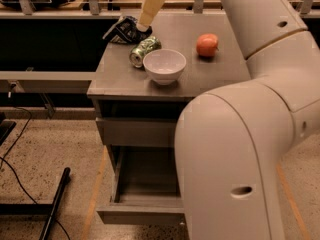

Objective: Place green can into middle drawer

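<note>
Wht rounded arm [240,134], cream claw [145,26] top-ctr

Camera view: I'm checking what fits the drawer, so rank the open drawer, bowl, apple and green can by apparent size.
1. drawer, though the arm hides part
2. bowl
3. green can and apple: too alike to rank

The gripper hangs over the cabinet top, back left, behind the can.

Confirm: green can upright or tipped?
Tipped: the green can lies on its side beside the white bowl, silver end showing; gripper above, behind it.
</note>
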`<act>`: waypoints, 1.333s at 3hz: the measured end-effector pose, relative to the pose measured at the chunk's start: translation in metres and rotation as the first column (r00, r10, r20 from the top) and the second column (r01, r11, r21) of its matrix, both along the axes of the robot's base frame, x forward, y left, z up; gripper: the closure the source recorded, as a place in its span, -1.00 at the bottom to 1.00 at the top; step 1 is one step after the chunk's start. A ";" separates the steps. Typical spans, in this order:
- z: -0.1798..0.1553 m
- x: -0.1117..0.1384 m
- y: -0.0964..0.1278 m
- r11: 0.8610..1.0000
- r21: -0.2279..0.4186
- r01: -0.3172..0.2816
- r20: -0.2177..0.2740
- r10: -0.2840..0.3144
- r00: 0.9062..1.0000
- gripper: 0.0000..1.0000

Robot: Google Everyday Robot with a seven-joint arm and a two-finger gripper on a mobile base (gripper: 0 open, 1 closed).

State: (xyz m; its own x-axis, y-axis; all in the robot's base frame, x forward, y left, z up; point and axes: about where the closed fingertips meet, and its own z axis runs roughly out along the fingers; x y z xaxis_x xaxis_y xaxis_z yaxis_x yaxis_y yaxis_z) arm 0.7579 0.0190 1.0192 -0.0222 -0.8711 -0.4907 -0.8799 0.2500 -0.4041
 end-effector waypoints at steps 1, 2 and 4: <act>-0.012 0.022 0.026 0.999 -0.018 0.042 0.016 -0.042 0.999 -1.00; -0.046 0.036 0.043 0.997 -0.038 0.061 -0.029 -0.062 0.998 -1.00; -0.066 0.039 0.040 0.991 -0.066 0.118 -0.078 -0.123 0.989 -1.00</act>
